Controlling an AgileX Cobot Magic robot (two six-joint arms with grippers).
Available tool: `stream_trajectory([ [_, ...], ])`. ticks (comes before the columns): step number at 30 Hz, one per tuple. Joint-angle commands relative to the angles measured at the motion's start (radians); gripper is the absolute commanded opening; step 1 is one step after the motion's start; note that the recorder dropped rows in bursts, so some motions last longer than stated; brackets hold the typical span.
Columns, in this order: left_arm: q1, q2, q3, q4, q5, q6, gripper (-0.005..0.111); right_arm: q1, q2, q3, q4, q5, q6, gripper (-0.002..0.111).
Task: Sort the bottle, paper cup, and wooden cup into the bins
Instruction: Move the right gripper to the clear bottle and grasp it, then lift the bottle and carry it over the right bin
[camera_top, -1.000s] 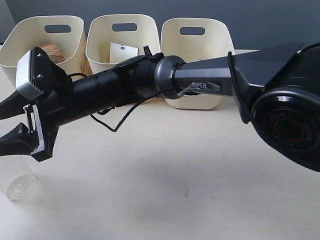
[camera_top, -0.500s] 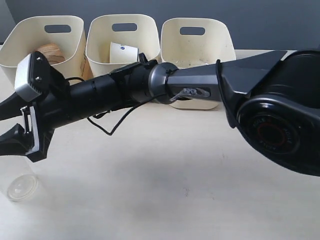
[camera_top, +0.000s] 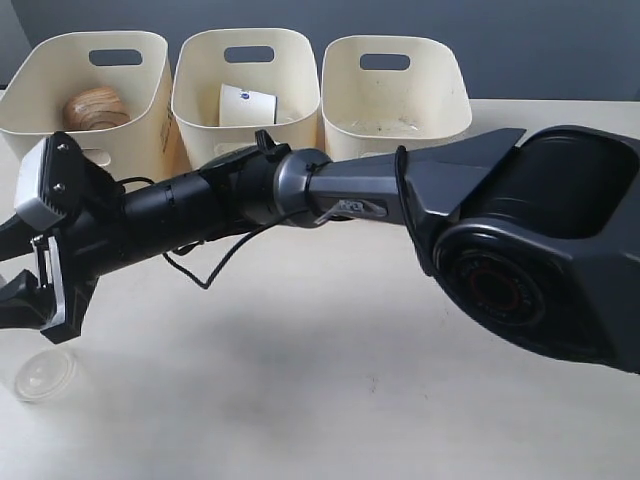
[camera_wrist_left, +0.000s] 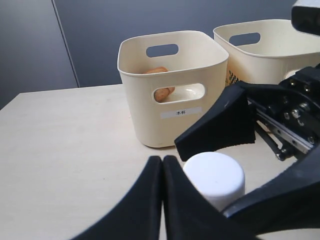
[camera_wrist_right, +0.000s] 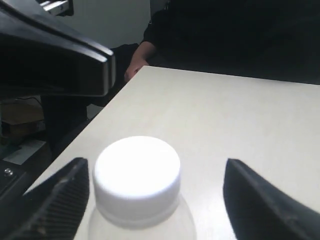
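The clear bottle (camera_top: 38, 372) with its white cap (camera_wrist_right: 137, 172) stands on the table at the near left. My right gripper (camera_top: 12, 268) reaches across to it, open, one finger on each side of the cap and apart from it (camera_wrist_right: 155, 170). My left gripper (camera_wrist_left: 162, 167) is shut and empty, right beside the cap (camera_wrist_left: 214, 177). The wooden cup (camera_top: 95, 107) lies in the left bin (camera_top: 60, 60) and shows through that bin's slot (camera_wrist_left: 164, 93). In the middle bin (camera_top: 200, 70) is the paper cup (camera_top: 247, 104). Nothing shows in the right bin (camera_top: 440, 80).
The right arm (camera_top: 400, 190) stretches low across the table in front of the bins. A person in dark clothes (camera_wrist_right: 225, 30) sits past the table's far edge, hand (camera_wrist_right: 136, 64) near the corner. A dark arm part (camera_wrist_right: 50, 55) hangs close above the bottle.
The right arm has swung further left and lower, bringing its open fingers down around the bottle's cap. The wooden cup in the left bin is uncovered now.
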Motion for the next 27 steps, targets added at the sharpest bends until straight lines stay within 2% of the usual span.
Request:
stream_trajectory([
  [1, -0.003, 0.003, -0.003, 0.000, -0.014, -0.003, 0.000, 0.002, -0.001, -0.005, 0.012, -0.005, -0.004, 0.042],
  [4, -0.003, 0.003, -0.003, 0.000, -0.014, -0.003, 0.000, 0.002, -0.001, -0.005, 0.012, -0.001, -0.004, 0.002],
  [5, -0.003, 0.003, -0.003, 0.000, -0.014, -0.003, 0.000, 0.000, -0.001, -0.005, 0.012, 0.000, -0.004, 0.001],
  [12, -0.003, 0.003, -0.003, 0.000, -0.014, -0.003, 0.000, -0.044, -0.094, -0.003, -0.026, 0.007, 0.033, -0.001],
  [15, -0.003, 0.003, -0.003, 0.000, -0.014, -0.003, 0.000, -0.123, -0.194, -0.001, -0.136, 0.033, 0.148, -0.001],
  [18, -0.003, 0.003, -0.003, 0.000, -0.014, -0.003, 0.000, -0.196, -0.289, 0.034, -0.128, 0.022, 0.163, -0.001],
  [22, -0.003, 0.003, -0.003, 0.000, -0.014, -0.003, 0.000, -0.369, -0.535, 0.254, -0.123, -0.003, 0.109, -0.001],
  [24, -0.003, 0.003, -0.003, 0.000, -0.014, -0.003, 0.000, -0.457, -0.670, 0.426, -0.006, -0.096, -0.017, -0.001],
  [27, -0.003, 0.003, -0.003, 0.000, -0.014, -0.003, 0.000, -0.566, -0.760, 0.500, 0.003, -0.131, -0.017, -0.001],
])
